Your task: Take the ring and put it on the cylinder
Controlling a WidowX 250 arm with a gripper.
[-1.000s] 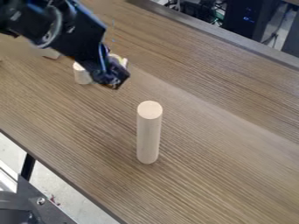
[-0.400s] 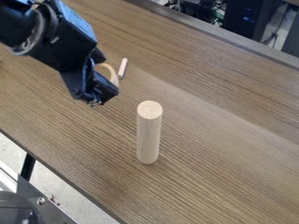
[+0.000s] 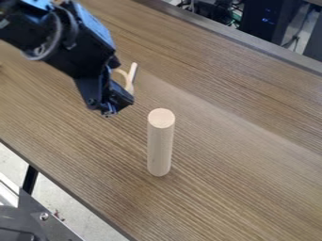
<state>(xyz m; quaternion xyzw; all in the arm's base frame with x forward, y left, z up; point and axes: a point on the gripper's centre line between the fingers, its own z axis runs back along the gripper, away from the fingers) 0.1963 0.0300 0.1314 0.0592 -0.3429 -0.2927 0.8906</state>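
My gripper (image 3: 114, 104) is at the upper left of the view, above the table and to the upper left of the cylinder's top. It is shut on the ring (image 3: 129, 84), a pale wooden hoop whose curved edge shows just right of the black fingers; the rest is hidden behind them. Apart from both, the pale wooden cylinder (image 3: 160, 146) stands upright near the middle.
Behind the ring, a short pale stick (image 3: 133, 69) is partly visible. The wood-grain table (image 3: 245, 155) has a near edge running diagonally across the lower left, and a dark metal frame (image 3: 44, 216) lies beyond it. Cables and dark equipment sit at the upper right.
The arm has come down the view, with the ring moving along; over the last half second it shifted slightly right. Pale pieces seen at the upper left are now covered. The cylinder has stayed put.
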